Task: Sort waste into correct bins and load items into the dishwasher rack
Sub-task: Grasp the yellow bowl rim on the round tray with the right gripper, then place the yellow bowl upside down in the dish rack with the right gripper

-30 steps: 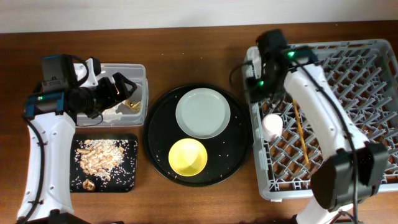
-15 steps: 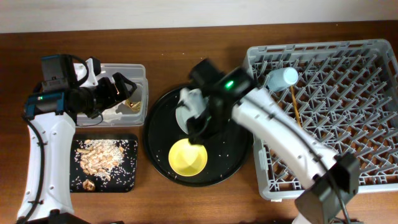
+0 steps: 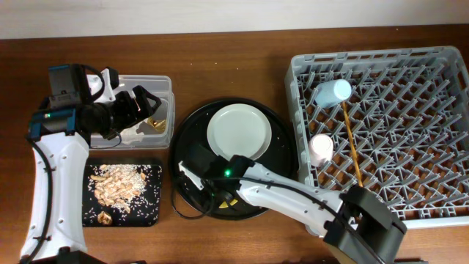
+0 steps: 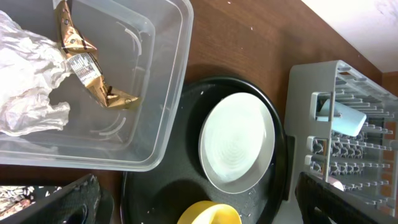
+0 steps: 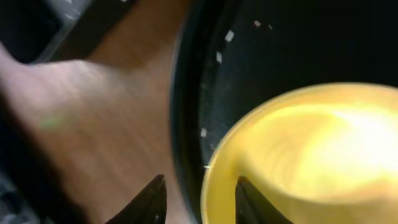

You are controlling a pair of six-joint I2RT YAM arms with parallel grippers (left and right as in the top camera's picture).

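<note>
Two right hand (image 5: 202,202) fingertips (image 5: 154,198) apart, astride the yellow bowl (image 5: 311,143) rim, near the round tray (image 5: 280,56) edge.

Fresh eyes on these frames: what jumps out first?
The grey dishwasher rack fills the right side, holding a light-blue cup, a pink cup and chopsticks. The right arm stretches across the round black tray, its claw open astride the yellow bowl's rim. At left, the clear tub holds a white napkin and gold wrapper.
</note>
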